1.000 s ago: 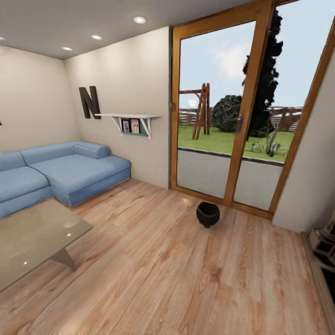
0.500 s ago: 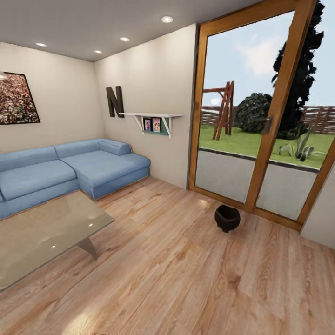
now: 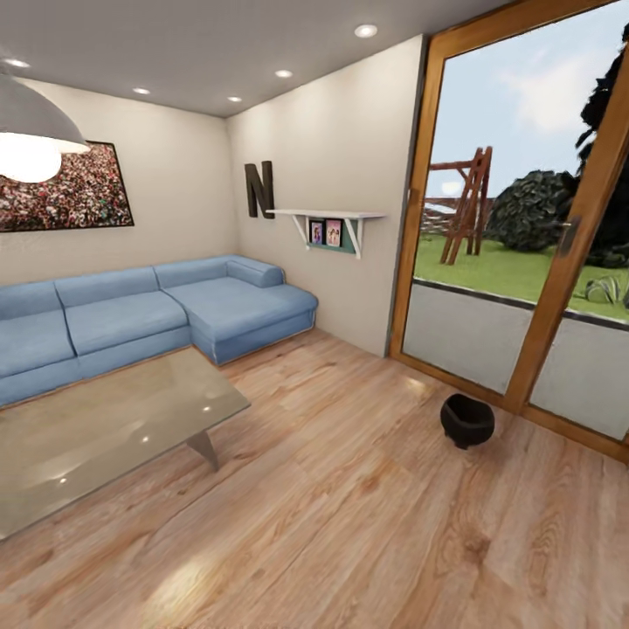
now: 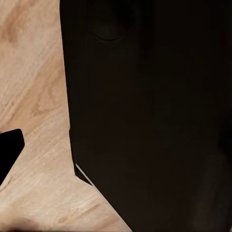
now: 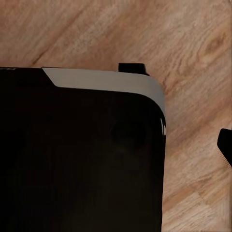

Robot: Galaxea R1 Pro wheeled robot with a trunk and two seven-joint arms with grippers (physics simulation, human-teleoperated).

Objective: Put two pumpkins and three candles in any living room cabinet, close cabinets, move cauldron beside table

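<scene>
From my head camera I look across a living room with a pale wooden floor. The cauldron sits upright on the boards just in front of the wood-framed glass door, well apart from the coffee table, whose glassy top lies low at the near left. Behind the table a blue corner sofa runs along the walls. Above it hang a framed picture, a dark letter N and a white shelf carrying two small photos. A lit lamp hangs at the upper left.

My wrist cameras each look down at floorboards past a large dark body of my own frame. A small black shape pokes in at the edge of the left wrist picture, and another in the right; I cannot tell from these whether my jaws stand apart or together on either arm. How the cauldron or the table lies relative to my jaws, I cannot tell.
</scene>
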